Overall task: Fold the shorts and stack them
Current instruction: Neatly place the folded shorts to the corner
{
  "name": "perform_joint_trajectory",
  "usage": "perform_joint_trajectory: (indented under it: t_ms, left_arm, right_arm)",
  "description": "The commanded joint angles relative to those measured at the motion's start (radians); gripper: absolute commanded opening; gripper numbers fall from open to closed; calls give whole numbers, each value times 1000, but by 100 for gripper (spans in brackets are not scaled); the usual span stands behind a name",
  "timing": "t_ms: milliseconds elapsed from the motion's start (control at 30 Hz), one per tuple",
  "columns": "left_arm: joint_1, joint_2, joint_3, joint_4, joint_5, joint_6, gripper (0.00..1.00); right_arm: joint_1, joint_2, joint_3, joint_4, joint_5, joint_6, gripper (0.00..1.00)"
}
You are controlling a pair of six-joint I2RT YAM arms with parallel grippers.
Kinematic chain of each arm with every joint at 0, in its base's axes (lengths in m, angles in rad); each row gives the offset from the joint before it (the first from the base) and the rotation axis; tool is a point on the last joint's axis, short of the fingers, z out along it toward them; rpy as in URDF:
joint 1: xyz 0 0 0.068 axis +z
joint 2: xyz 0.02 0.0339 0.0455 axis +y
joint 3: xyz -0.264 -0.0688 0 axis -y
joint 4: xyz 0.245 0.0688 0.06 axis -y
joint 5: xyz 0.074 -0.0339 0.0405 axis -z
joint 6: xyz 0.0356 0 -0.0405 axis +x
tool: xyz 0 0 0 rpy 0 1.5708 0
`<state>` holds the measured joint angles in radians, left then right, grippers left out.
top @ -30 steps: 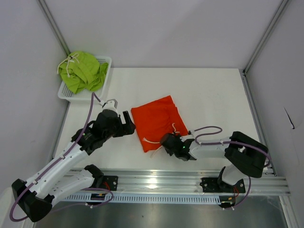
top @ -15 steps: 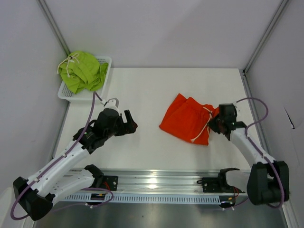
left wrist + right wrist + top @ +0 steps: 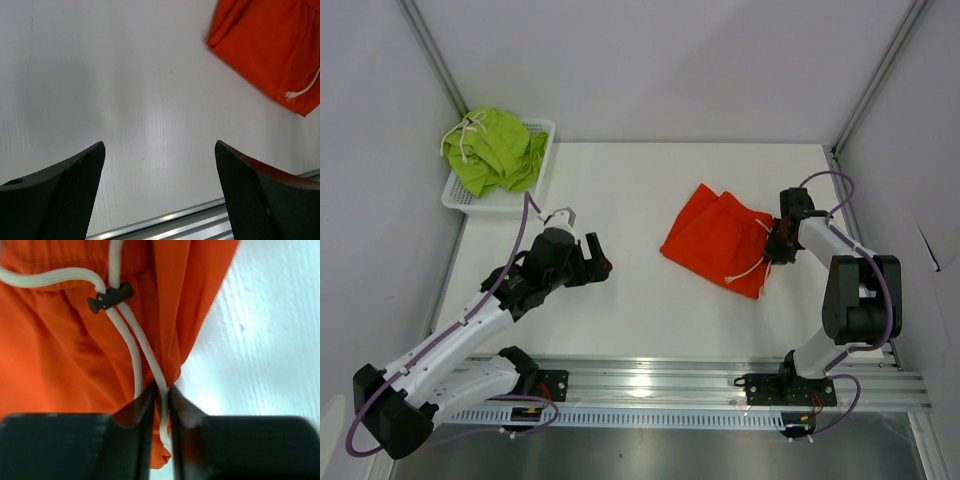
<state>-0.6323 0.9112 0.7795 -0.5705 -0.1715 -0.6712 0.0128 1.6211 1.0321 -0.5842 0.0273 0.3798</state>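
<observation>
The orange shorts [image 3: 718,238] lie bunched on the right half of the table, also seen at the top right of the left wrist view [image 3: 270,45]. My right gripper [image 3: 776,248] sits at their right edge. In the right wrist view its jaws [image 3: 161,390] stand almost together, pinching orange fabric [image 3: 55,350] and one strand of the white drawstring [image 3: 127,337]. The green shorts [image 3: 495,150] are heaped in the white basket [image 3: 546,132] at the back left. My left gripper [image 3: 598,262] hovers wide open over bare table [image 3: 160,150], holding nothing.
Grey walls and metal frame posts close in the table on the left, back and right. The aluminium rail [image 3: 650,385] carrying both arm bases runs along the near edge. The right arm's cable [image 3: 820,185] loops above its wrist.
The right gripper has carried the orange shorts from the near middle of the table out to the right side. Its jaws have parted slightly. The left arm shifted only a little.
</observation>
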Motion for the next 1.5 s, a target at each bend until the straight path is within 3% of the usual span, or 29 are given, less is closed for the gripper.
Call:
perform_joint_trajectory:
  t_ms: [0, 33, 100, 133, 433, 600, 833, 1000, 1267, 1400, 1467]
  left_arm:
    - [9, 2, 14, 20, 15, 21, 91]
    - [9, 6, 20, 21, 20, 21, 91]
    - [9, 12, 26, 21, 35, 22, 91]
    - [9, 12, 35, 15, 36, 22, 91]
    - [9, -15, 27, -3, 17, 22, 91]
    - [9, 5, 30, -8, 7, 24, 91]
    - [9, -3, 41, -28, -6, 28, 92]
    - [9, -5, 46, -40, -11, 30, 91]
    - [9, -3, 47, -49, -17, 36, 92]
    - [9, -3, 49, -43, -10, 36, 91]
    - [9, -5, 46, -42, -6, 38, 92]
  right_arm:
    - [-4, -27, -26, -57, 118, -6, 25]
    - [-4, -26, -35, -65, 175, 7, 41]
    - [-4, -30, -35, -85, 220, 31, 43]
    - [-4, -52, -30, -89, 242, 34, 69]
    - [51, -211, 81, -144, 274, 12, 74]
    - [221, -176, 112, -53, 139, 33, 93]
    - [381, 96, 327, -22, 212, 146, 96]
    - [398, 282, 491, 20, 168, 195, 96]
    - [463, 647, 862, -175, 160, 45, 96]
    - [504, 630, 788, -249, 246, -48, 95]
    - [506, 556, 592, -211, 246, -85, 94]
